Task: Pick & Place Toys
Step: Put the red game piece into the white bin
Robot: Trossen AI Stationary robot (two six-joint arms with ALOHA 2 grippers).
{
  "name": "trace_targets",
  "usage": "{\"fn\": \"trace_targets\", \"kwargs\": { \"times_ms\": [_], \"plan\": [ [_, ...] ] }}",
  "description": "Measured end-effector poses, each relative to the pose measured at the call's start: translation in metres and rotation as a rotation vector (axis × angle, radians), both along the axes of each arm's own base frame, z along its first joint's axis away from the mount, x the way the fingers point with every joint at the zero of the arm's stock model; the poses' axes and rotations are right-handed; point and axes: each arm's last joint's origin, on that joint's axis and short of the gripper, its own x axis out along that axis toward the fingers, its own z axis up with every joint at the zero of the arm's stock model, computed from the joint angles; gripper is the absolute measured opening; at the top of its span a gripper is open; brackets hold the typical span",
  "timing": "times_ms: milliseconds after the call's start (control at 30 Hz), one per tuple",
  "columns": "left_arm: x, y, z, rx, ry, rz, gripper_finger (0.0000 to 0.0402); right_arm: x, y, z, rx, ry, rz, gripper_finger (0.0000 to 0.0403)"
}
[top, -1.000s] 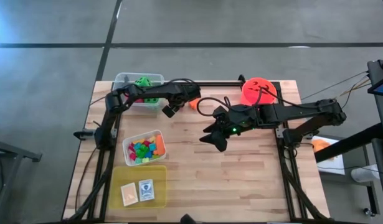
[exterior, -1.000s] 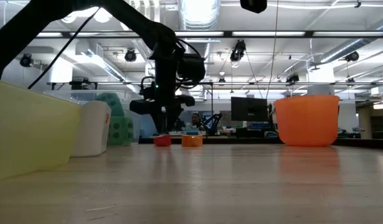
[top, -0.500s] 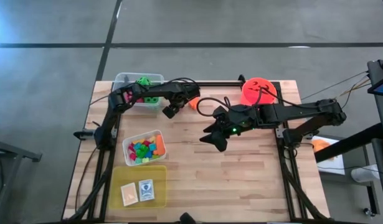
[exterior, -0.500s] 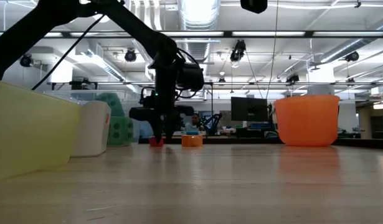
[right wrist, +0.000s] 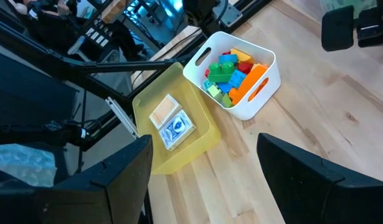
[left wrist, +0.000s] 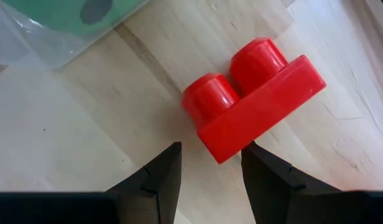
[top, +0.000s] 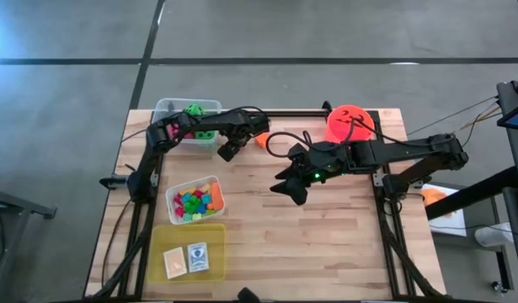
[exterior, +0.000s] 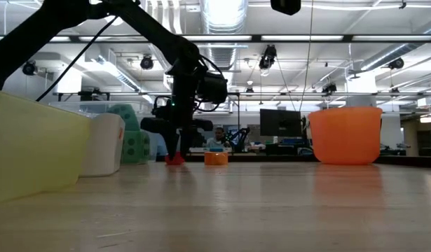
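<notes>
A red two-stud block (left wrist: 253,93) lies flat on the wooden table, seen in the low view as the red block (exterior: 174,159). My left gripper (left wrist: 210,171) points down over it, open, and the block's near corner lies between the fingertips. In the high view my left gripper (top: 227,150) is beside the clear tub (top: 187,118) that holds green dice. An orange block (top: 260,140) sits on the table just right of it. My right gripper (top: 291,187) hangs open above mid-table with nothing between its fingers. My left gripper comes at the red block from above, one finger on each side of the block's near corner (left wrist: 217,154). One fingertip (left wrist: 252,152) stands right against the block's edge; whether it touches, I cannot tell. The block lies flat on the table, studs pointing sideways.
A white bin (top: 195,199) of bright blocks and a yellow tray (top: 187,251) with two cards stand at the near left. The red-orange bucket (top: 349,122) stands at the far right. Bare wood lies between the bins and the table's right edge.
My left gripper has sunk toward the red block and drifted a little toward the table's left edge, staying open. My right arm has kept still.
</notes>
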Motion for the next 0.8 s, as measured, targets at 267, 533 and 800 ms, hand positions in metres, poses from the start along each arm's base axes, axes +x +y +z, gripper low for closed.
{"fn": "trace_targets", "kwargs": {
  "times_ms": [267,533,800],
  "plan": [
    [-0.0021,-0.0008,0.0006,0.0,0.015,0.028,0.0156,0.0,0.0001,0.0,0.0,0.0,0.0,0.0281],
    [-0.0022,-0.0008,0.0007,0.003,0.011,0.047,0.0145,0.0,0.0,0.0,0.0,0.0,0.0,0.0281],
    [-0.0049,-0.0016,0.0009,0.008,0.045,0.046,0.0033,0.0,0.0001,0.0,0.0,0.0,0.0,0.0281]
  ]
}}
